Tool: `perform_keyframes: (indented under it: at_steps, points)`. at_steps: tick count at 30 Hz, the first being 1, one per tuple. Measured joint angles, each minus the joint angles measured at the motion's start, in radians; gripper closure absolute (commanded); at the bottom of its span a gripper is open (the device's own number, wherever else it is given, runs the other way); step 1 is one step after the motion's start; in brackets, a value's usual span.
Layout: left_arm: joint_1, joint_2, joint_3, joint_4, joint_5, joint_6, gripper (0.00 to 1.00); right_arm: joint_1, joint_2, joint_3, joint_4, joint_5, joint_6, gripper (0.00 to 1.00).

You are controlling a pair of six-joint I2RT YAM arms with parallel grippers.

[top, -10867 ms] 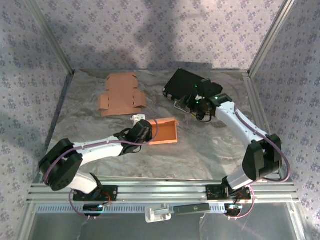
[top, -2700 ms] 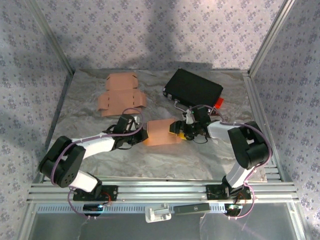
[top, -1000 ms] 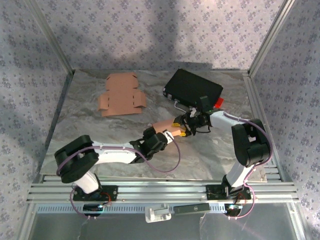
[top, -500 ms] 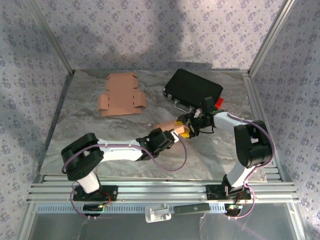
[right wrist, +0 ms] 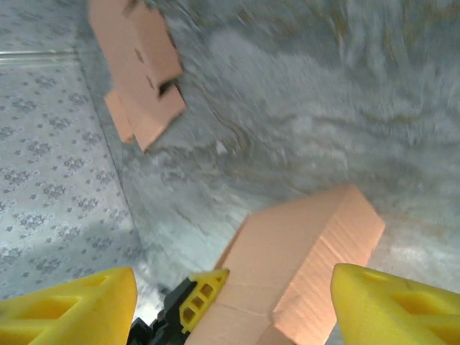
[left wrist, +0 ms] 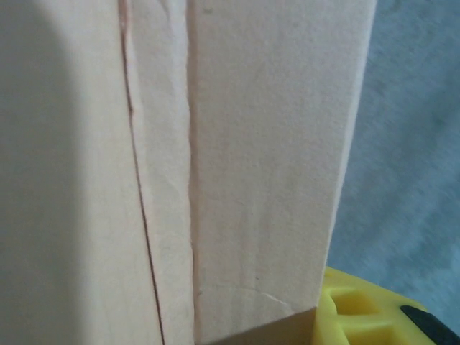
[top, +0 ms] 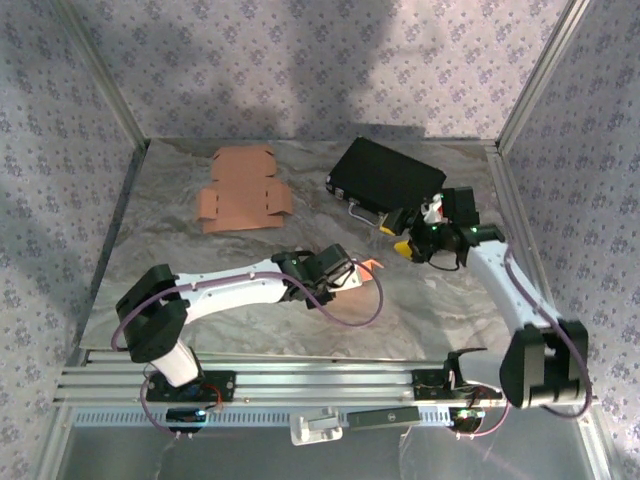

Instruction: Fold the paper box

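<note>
Left claw point(top: 338, 272) clamped on one end of the paper box point(right wrist: 302, 251) at mid-desk point(top: 440, 310); right claw point(top: 396, 238) spread wide, empty.
That end grip likely keeps the closed flaps from springing; the right claw hangs nearby toward the desk's right edge, free to press.

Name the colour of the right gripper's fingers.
The right gripper has bright yellow fingers; clearest in the right wrist view.
</note>
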Motion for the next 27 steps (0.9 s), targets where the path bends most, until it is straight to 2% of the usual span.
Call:
perform_keyframes:
  at_steps: [6, 12, 17, 21, 27]
  points:
    - [0.029, 0.009, 0.061, -0.172, 0.096, 0.0, 0.68, 0.068, -0.158, -0.1, 0.024, 0.16, -0.097, 0.35]
    - [0.065, 0.031, 0.095, -0.217, 0.142, 0.001, 0.65, 0.24, -0.266, -0.24, 0.033, 0.314, -0.168, 0.27]
    - [0.08, 0.048, 0.113, -0.228, 0.159, 0.01, 0.64, 0.383, -0.362, -0.327, 0.078, 0.434, -0.199, 0.25]
    - [0.085, 0.048, 0.115, -0.229, 0.166, 0.012, 0.61, 0.468, -0.347, -0.338, 0.108, 0.513, -0.202, 0.25]
    - [0.093, 0.05, 0.115, -0.225, 0.166, 0.012, 0.6, 0.519, -0.234, -0.333, 0.145, 0.594, -0.197, 0.29]
